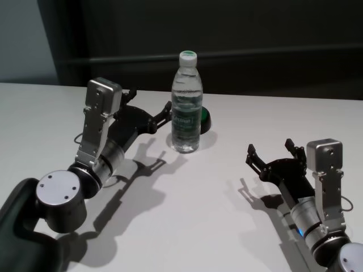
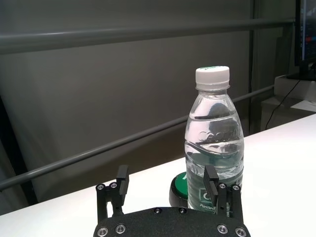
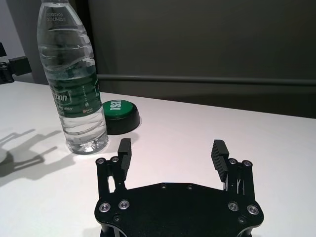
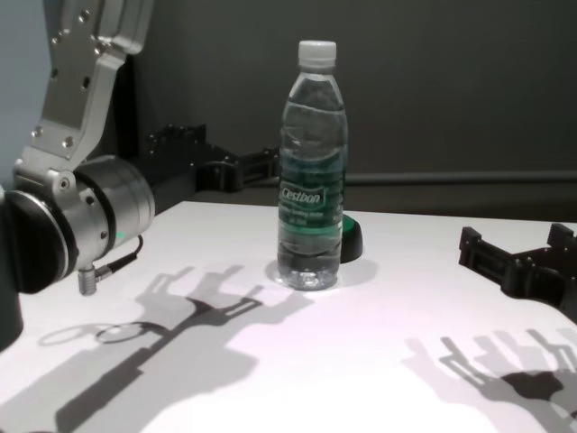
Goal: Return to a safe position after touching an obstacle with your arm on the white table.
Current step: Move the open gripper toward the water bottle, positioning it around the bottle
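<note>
Cestbon water bottle (image 1: 186,105) stands upright mid white desk (image 1: 215,226), green-topped button (image 1: 204,118) just behind. Left end effector (image 1: 148,110), fingers spread wide, one tip right at the bottle's label, placed for contact. Right end effector (image 1: 271,153) wide, empty, well apart, parked.

One bottle (image 1: 186,105), one green-topped button (image 1: 203,118), two grippers (image 1: 150,113) (image 1: 271,152).

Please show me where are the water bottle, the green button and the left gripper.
water bottle (image 1: 186,113): head view, on its green label.
green button (image 3: 118,105): right wrist view, on its green top.
left gripper (image 2: 168,183): left wrist view, midway between its open fingertips.
</note>
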